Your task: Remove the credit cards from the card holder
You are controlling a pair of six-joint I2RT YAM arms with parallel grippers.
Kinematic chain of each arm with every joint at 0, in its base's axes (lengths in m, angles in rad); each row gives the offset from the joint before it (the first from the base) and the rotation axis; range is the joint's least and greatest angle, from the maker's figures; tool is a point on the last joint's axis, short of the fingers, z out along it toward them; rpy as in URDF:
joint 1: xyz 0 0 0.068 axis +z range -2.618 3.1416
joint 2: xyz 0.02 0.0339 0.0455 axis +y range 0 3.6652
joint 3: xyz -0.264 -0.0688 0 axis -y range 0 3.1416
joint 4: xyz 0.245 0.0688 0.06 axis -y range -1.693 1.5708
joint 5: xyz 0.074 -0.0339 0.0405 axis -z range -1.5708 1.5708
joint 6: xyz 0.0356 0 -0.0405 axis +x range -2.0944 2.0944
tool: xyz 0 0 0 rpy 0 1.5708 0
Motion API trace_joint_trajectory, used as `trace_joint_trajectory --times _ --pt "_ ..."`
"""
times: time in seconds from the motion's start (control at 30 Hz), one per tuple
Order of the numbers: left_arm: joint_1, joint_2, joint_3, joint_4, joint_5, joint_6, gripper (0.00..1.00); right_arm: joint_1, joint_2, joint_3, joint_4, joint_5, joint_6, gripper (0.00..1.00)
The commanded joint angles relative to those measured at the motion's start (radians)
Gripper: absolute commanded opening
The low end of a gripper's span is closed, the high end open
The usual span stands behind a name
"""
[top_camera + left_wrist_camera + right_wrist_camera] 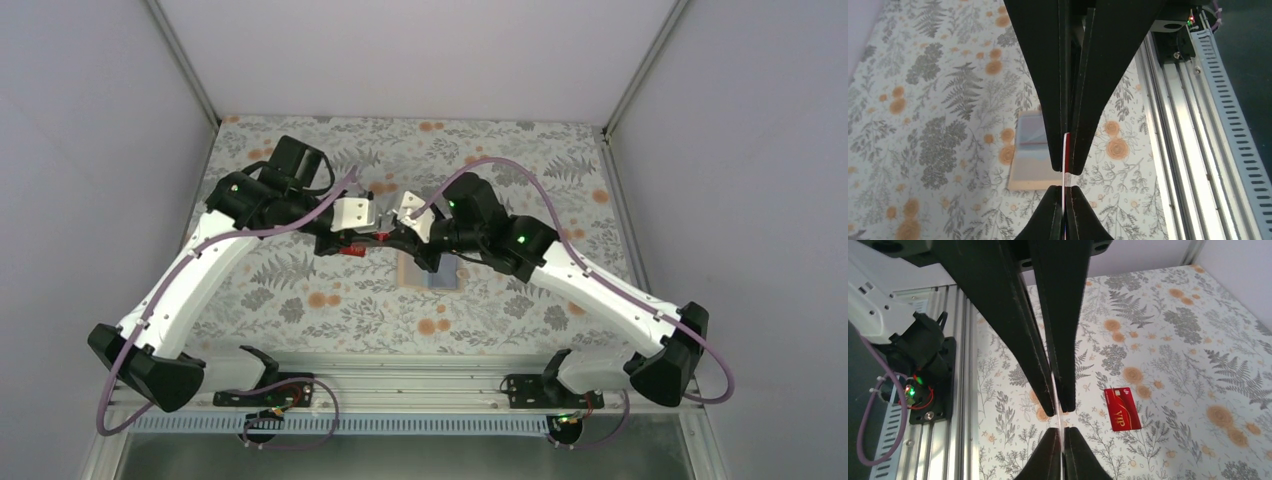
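Note:
Both grippers meet above the middle of the table and pinch the same thin card, seen edge-on. In the left wrist view my left gripper (1066, 167) is shut on the card (1065, 179), whose edge shows white and red. My right gripper's fingers (1054, 215) hold its far end. In the right wrist view my right gripper (1058, 410) is shut on the same card (1060, 421). The card holder (1030, 167) lies open on the table, tan rim and blue-grey inside, also in the top view (440, 276). One red card (1122, 409) lies flat on the table.
The floral tablecloth (300, 290) covers the table. The aluminium rail (400, 372) with both arm bases runs along the near edge. Grey walls close in the left, right and far sides.

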Motion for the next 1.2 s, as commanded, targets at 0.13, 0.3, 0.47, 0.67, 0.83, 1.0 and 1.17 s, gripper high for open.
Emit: trace_joint_trajectory --times 0.13,0.3,0.47,0.67,0.83,1.0,1.17 --pt "0.004 -0.04 -0.132 0.278 -0.365 -0.034 0.03 -0.032 -0.154 -0.112 0.173 0.247 0.113 0.95" --pt "0.003 0.004 -0.5 0.671 -0.775 0.197 0.02 -0.156 -0.227 -0.171 0.216 0.241 0.209 0.99" --pt "0.005 0.092 -0.675 0.944 -0.71 0.396 0.02 -0.234 -0.239 -0.193 0.211 0.162 0.228 0.99" --pt "0.011 0.155 -0.799 1.222 -0.688 0.525 0.02 -0.256 -0.238 -0.2 0.206 0.113 0.237 0.99" --pt "0.022 0.169 -0.856 1.295 -0.671 0.559 0.02 -0.262 -0.239 -0.202 0.2 0.094 0.232 0.99" --pt "0.047 0.206 -0.88 1.342 -0.66 0.555 0.02 -0.263 -0.24 -0.201 0.201 0.072 0.224 0.99" --pt "0.066 0.249 -0.864 1.377 -0.645 0.546 0.02 -0.264 -0.246 -0.202 0.204 0.041 0.215 0.99"
